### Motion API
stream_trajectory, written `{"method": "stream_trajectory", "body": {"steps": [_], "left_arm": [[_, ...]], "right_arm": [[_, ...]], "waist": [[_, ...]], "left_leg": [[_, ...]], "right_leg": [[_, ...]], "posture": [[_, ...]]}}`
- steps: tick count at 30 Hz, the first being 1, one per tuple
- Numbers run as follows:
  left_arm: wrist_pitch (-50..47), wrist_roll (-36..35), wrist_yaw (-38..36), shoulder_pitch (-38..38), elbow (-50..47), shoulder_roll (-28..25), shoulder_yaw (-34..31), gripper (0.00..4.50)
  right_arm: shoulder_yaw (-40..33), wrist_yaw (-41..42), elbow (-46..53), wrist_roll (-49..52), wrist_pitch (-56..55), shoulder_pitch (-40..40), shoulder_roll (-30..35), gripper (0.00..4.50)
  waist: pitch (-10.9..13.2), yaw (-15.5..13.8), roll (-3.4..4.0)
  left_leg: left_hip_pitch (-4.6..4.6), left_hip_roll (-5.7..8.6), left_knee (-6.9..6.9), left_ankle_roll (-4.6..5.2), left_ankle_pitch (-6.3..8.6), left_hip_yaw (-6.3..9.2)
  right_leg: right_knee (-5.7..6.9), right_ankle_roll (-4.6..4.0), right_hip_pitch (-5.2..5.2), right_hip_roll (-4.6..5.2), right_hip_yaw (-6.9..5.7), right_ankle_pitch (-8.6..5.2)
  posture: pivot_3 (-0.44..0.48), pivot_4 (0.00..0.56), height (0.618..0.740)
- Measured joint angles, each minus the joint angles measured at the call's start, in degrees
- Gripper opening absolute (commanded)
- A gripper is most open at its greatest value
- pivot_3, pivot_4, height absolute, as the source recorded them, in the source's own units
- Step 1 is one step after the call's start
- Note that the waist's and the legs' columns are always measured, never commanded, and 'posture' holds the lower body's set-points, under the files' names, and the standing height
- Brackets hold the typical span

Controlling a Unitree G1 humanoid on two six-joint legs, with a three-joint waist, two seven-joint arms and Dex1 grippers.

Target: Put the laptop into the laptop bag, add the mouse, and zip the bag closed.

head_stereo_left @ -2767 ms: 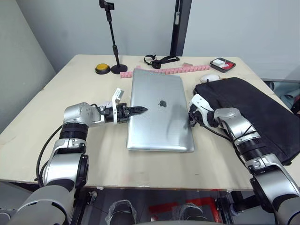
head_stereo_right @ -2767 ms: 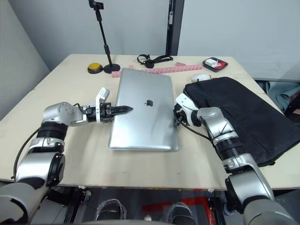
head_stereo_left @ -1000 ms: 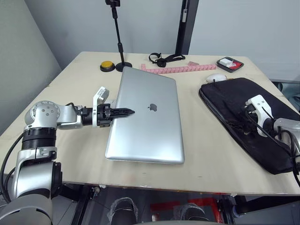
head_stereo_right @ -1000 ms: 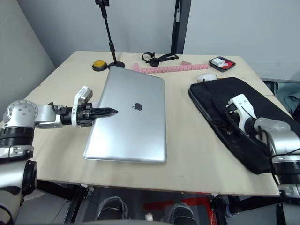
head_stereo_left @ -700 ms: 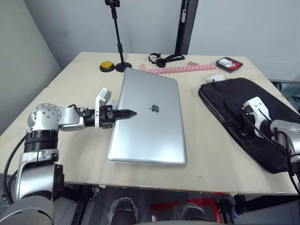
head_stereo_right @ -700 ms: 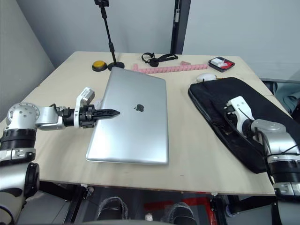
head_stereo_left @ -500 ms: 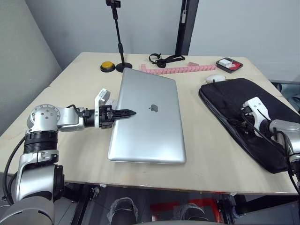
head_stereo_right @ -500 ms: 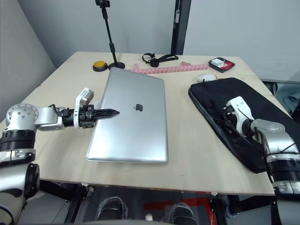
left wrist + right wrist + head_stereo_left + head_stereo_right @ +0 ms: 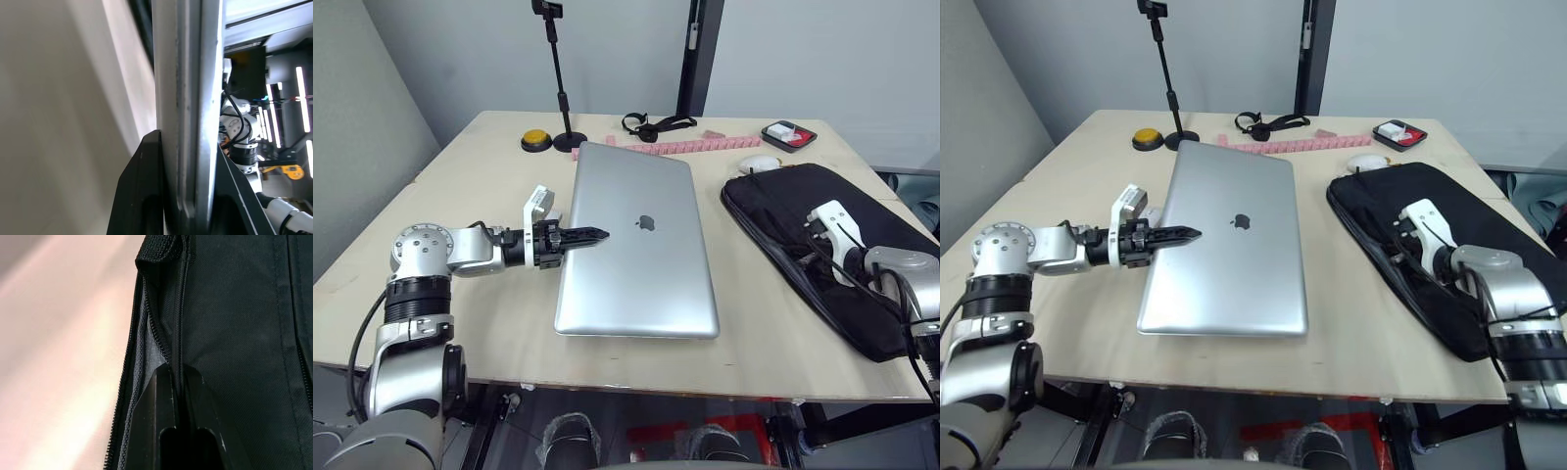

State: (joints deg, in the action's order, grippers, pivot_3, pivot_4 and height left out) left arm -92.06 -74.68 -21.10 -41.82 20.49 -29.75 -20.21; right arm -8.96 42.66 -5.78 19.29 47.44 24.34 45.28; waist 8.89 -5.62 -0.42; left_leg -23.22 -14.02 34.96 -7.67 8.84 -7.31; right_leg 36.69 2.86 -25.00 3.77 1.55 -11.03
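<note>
The silver-grey laptop [image 9: 641, 250] is closed and held up over the middle of the table. My left gripper [image 9: 582, 236] is shut on its left edge, and the left wrist view has a finger [image 9: 144, 186] on each side of the metal edge. To the right lies the black laptop bag [image 9: 783, 201], its near zipper edge parted. My right gripper [image 9: 811, 257] is shut on the bag's upper flap at that zipper edge [image 9: 146, 328]. The white mouse [image 9: 759, 164] rests at the bag's far corner.
Along the table's far side are a black tripod stand [image 9: 570, 142], a yellow button [image 9: 535, 141], a pink strip [image 9: 675, 146], a black strap [image 9: 651, 123] and a red-and-white object [image 9: 788, 134]. A gap of bare table [image 9: 734, 255] separates laptop and bag.
My left gripper has moved the laptop slightly to the left, away from the bag. My right gripper left the laptop's right edge and now holds the bag's zipper edge.
</note>
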Motion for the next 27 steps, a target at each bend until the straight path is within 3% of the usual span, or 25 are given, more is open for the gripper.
{"method": "stream_trajectory", "body": {"steps": [9,14,18,27], "left_arm": [[0.55,0.07,3.83,0.00,-0.30,6.65,-0.40,0.33],[4.00,0.15,7.63,-0.10,-0.21,13.72,-1.88,0.33],[7.47,0.96,10.69,-0.82,2.29,18.14,-2.25,0.33],[11.58,3.07,14.75,-3.38,11.11,22.16,-4.30,0.33]], "right_arm": [[-8.18,-3.02,7.53,10.63,18.02,8.28,1.87,0.06],[-10.58,-5.46,10.37,15.81,31.11,13.44,2.33,0.06],[-10.74,-7.24,13.02,17.24,33.44,13.98,2.05,0.06],[-10.79,-9.84,14.06,17.65,35.99,13.95,1.60,0.06]], "waist": [[0.01,-0.26,0.02],[0.01,-0.64,0.02],[0.01,-0.78,0.02],[0.01,-0.74,0.02]], "left_leg": [[-0.05,0.00,-0.11,0.00,-0.01,-0.03],[-0.04,0.00,-0.10,-0.01,-0.01,-0.03],[-0.05,0.00,-0.11,-0.01,-0.01,-0.04],[-0.05,0.01,-0.12,-0.02,-0.02,-0.04]], "right_leg": [[-0.08,0.00,-0.08,-0.03,0.01,0.00],[-0.07,0.01,-0.07,-0.02,0.03,0.00],[-0.10,0.05,-0.07,-0.02,0.03,0.02],[-0.11,0.14,-0.08,-0.02,0.05,0.06]], "posture": [[0.000,0.150,0.733],[0.000,0.150,0.733],[0.000,0.150,0.733],[0.000,0.150,0.733]]}}
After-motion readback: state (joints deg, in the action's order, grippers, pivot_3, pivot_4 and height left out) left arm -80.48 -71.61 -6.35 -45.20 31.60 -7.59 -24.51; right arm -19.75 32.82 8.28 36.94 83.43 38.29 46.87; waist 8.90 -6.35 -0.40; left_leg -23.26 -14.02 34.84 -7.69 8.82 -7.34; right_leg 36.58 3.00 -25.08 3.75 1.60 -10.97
